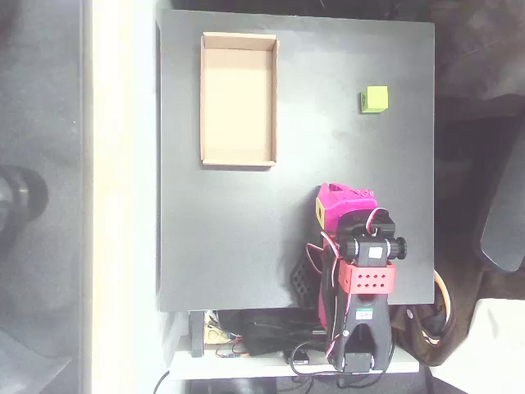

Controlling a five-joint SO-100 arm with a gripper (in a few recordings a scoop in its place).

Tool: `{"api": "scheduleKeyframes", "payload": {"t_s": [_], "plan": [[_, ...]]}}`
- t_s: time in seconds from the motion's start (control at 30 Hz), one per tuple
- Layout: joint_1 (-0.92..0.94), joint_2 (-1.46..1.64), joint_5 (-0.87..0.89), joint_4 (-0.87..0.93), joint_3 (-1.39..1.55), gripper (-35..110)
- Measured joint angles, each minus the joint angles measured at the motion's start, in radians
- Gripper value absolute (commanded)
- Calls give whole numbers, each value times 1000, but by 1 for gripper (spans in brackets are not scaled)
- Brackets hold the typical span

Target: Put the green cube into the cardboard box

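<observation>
Table: a square black board (246,246) seen from straight above in the overhead view, with a pale strip of floor along its left side.

Cardboard box: the cardboard box (239,99) lies flat in the upper left part of the board, long side running up and down the picture, open on top — bare tan floor inside.

Green cube: the green cube (375,99) sits on the board in the upper right, near the right edge, level with the middle of the box and well apart from it. It rests on the black surface, outside the box.

Arm: the magenta and black arm (365,271) is folded up over the lower right part of the board, its base and a tangle of wires (262,341) hanging past the bottom edge.

Gripper: the magenta gripper (340,201) points up the picture toward the far side, with a yellow patch on its left flank. It is below the cube and well apart from it, touching neither cube nor box.

Fingers: from above the gripper body hides them — I cannot tell whether they are apart or together.
</observation>
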Motion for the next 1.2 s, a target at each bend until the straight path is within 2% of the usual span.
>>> {"api": "scheduleKeyframes", "payload": {"t_s": [1.2], "plan": [[0,-3,-3,0,-6,2]]}}
